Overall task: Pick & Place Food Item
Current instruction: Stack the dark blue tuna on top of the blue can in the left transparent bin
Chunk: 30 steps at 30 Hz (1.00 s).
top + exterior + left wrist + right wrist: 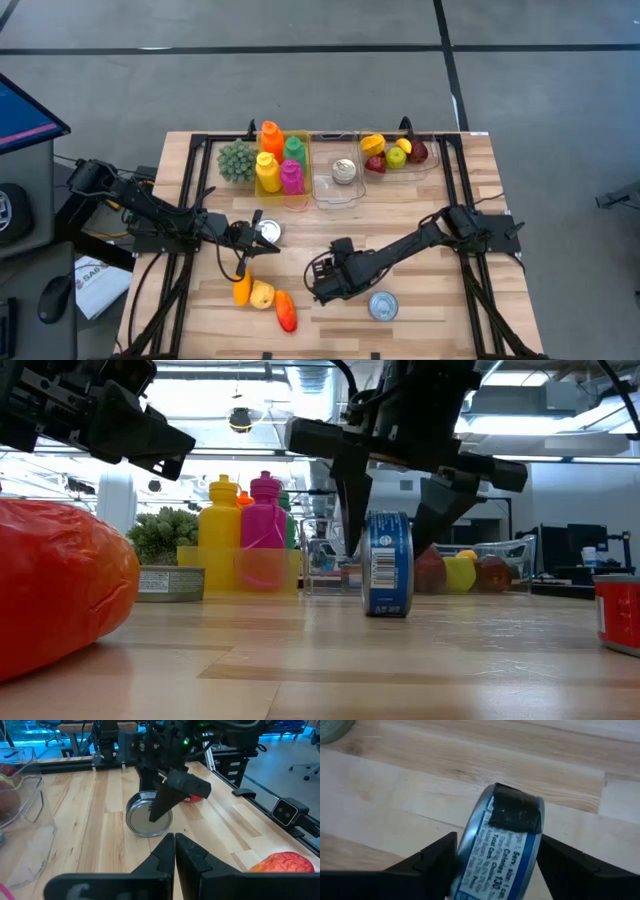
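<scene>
A blue-labelled can [388,565] stands on its rim on the wooden table, between the fingers of my right gripper [390,545]. It also shows in the right wrist view [502,847], with a black patch on its rim, and the gripper shows near the table's middle in the high view [325,282]. My left gripper [175,847] is shut and empty. It hovers left of centre [245,245], beside a silver can [268,232] that lies flat. My right gripper is closing on the blue can at its two flat end faces, one finger [432,857] on each side, near the top of the can's label band [485,865]. The fingers come from above, pointing down. The can is upright on its rim, which rests on the table.
A can with a red label [383,306] sits flat near the front edge. Orange, yellow and red food items [262,296] lie front left. Clear bins at the far edge hold bottles [280,160], a can [344,171] and fruit [395,153]. A green plant [236,160] stands beside them.
</scene>
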Each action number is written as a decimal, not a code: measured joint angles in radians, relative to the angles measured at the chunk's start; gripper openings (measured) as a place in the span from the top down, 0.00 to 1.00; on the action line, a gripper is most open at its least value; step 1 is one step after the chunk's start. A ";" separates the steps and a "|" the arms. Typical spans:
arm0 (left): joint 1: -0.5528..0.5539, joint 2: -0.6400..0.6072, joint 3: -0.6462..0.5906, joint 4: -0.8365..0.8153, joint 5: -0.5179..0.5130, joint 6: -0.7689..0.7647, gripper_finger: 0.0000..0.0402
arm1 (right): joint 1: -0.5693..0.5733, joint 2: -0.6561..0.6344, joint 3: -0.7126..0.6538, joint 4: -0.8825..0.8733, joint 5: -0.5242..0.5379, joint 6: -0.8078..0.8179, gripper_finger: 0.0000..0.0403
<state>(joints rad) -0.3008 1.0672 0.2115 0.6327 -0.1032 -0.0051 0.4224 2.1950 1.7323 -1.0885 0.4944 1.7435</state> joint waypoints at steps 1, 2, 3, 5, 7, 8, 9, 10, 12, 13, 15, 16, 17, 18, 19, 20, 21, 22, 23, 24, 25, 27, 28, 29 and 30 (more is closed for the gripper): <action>0.000 0.000 0.000 -0.004 0.000 0.000 0.99 | 0.000 0.000 0.000 -0.001 0.001 0.000 0.39; 0.000 0.000 0.000 -0.007 0.000 0.000 0.99 | 0.000 0.000 0.000 -0.003 0.001 0.000 0.42; 0.000 0.000 0.000 -0.007 0.000 0.000 0.99 | 0.000 -0.001 0.000 -0.005 0.001 0.000 0.45; 0.000 0.000 0.000 -0.006 0.000 0.000 0.99 | 0.000 -0.002 0.000 -0.005 0.001 0.000 0.51; 0.000 0.000 0.000 -0.006 0.000 0.000 0.99 | 0.000 -0.002 0.000 -0.005 0.000 0.000 0.58; 0.000 0.000 0.000 -0.006 0.000 0.000 0.99 | 0.001 -0.002 0.000 -0.006 0.000 -0.001 0.62; 0.000 0.000 0.000 -0.006 0.000 0.000 0.99 | 0.002 -0.002 0.000 -0.009 -0.002 -0.004 0.65; 0.000 0.000 0.000 -0.006 0.000 0.000 0.99 | 0.003 -0.002 0.000 -0.008 -0.002 -0.015 0.66; 0.000 0.000 0.000 -0.006 0.000 0.000 0.99 | 0.004 -0.002 0.000 -0.008 -0.003 -0.026 0.66; 0.000 0.000 0.000 -0.006 0.000 0.000 0.99 | 0.005 -0.003 0.000 -0.008 -0.003 -0.027 0.66; 0.000 0.000 0.000 -0.006 0.000 0.000 0.99 | 0.005 -0.003 0.000 -0.009 -0.003 -0.030 0.66; 0.000 0.000 0.000 -0.006 0.000 0.000 0.99 | 0.005 -0.003 0.000 -0.010 -0.003 -0.037 0.66; 0.000 0.000 0.000 -0.006 0.000 0.000 0.99 | 0.006 -0.003 0.000 -0.011 -0.003 -0.040 0.66; 0.000 0.000 0.000 -0.006 0.000 0.000 0.99 | 0.006 -0.003 0.000 -0.013 -0.003 -0.042 0.66; 0.000 0.000 0.000 -0.006 0.000 0.000 0.99 | 0.007 -0.003 0.002 -0.023 -0.005 -0.042 0.65; 0.000 0.000 0.000 -0.006 0.000 0.000 0.99 | 0.007 -0.003 0.006 -0.039 -0.008 -0.042 0.64; 0.000 0.000 0.000 -0.005 0.000 0.000 0.99 | 0.007 -0.003 0.013 -0.062 -0.009 -0.042 0.64; 0.000 0.000 0.000 -0.005 0.000 0.000 0.99 | 0.007 -0.003 0.021 -0.084 -0.009 -0.042 0.64; 0.000 0.000 0.000 -0.005 0.000 0.000 0.99 | 0.007 -0.003 0.032 -0.108 -0.009 -0.045 0.65; 0.000 0.000 0.000 -0.005 0.000 0.000 0.99 | 0.007 -0.003 0.044 -0.135 -0.008 -0.053 0.66; 0.000 0.000 0.000 -0.005 0.000 0.000 0.99 | 0.007 -0.003 0.056 -0.165 -0.007 -0.065 0.66; 0.000 0.000 0.000 -0.005 0.000 0.000 0.99 | 0.004 -0.003 0.088 -0.223 -0.003 -0.093 0.66; 0.000 0.000 0.000 -0.004 0.000 0.000 0.99 | 0.000 -0.003 0.106 -0.250 -0.002 -0.107 0.66; 0.000 0.000 0.000 -0.004 0.000 0.000 0.99 | -0.005 -0.003 0.125 -0.278 -0.002 -0.122 0.66; 0.000 0.000 0.000 -0.004 0.000 0.000 0.99 | -0.010 -0.003 0.146 -0.311 0.002 -0.139 0.66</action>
<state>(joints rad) -0.3004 1.0672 0.2112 0.6285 -0.1036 -0.0055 0.4121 2.1921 1.8782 -1.3991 0.4965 1.6048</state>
